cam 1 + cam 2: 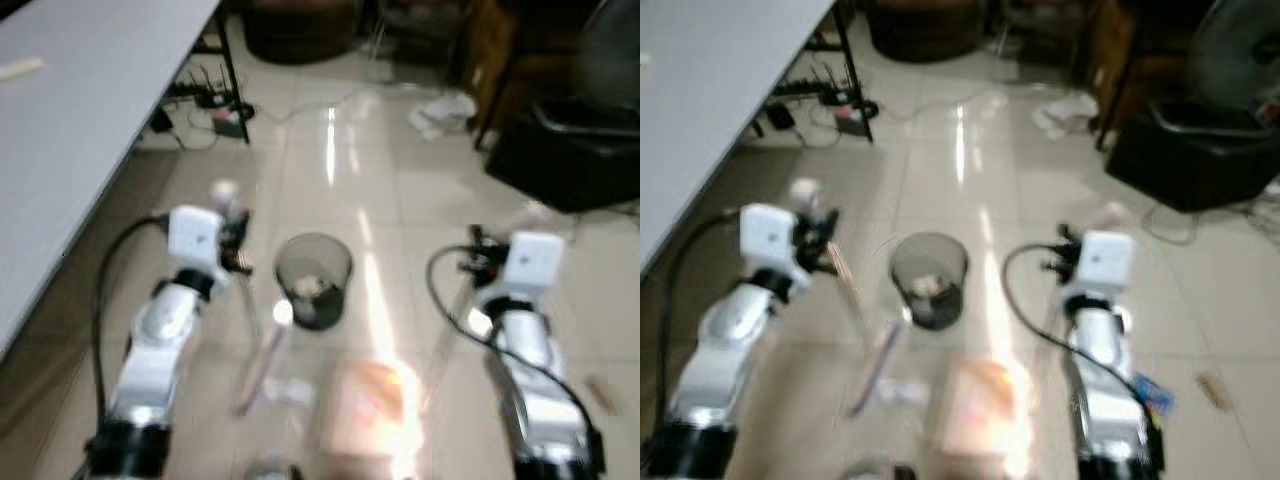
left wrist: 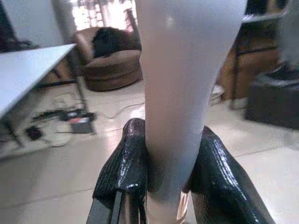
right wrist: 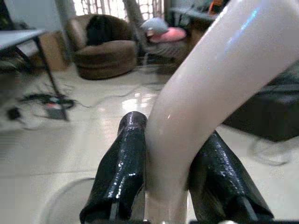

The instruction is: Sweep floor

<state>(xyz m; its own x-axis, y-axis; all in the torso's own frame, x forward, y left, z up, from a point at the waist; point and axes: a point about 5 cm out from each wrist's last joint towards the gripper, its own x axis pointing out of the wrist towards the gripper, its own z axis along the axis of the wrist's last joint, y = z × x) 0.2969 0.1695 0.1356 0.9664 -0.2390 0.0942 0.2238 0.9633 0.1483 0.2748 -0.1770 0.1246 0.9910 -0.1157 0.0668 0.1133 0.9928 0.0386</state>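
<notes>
I have both claws pinching pale handles — left gripper [image 2: 170, 186], right gripper [image 3: 170, 186] — bin [image 1: 313, 278] on the floor between them, left nearer.

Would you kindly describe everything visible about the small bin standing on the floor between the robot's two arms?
The bin is a small, round, dark container that looks translucent grey, though the picture is blurred. It stands upright and open-topped on the glossy tiled floor, between the two arms and slightly ahead of them. Pale crumpled scraps lie inside near the bottom. A pale handle seems to pass close by its left side; contact cannot be told.
</notes>
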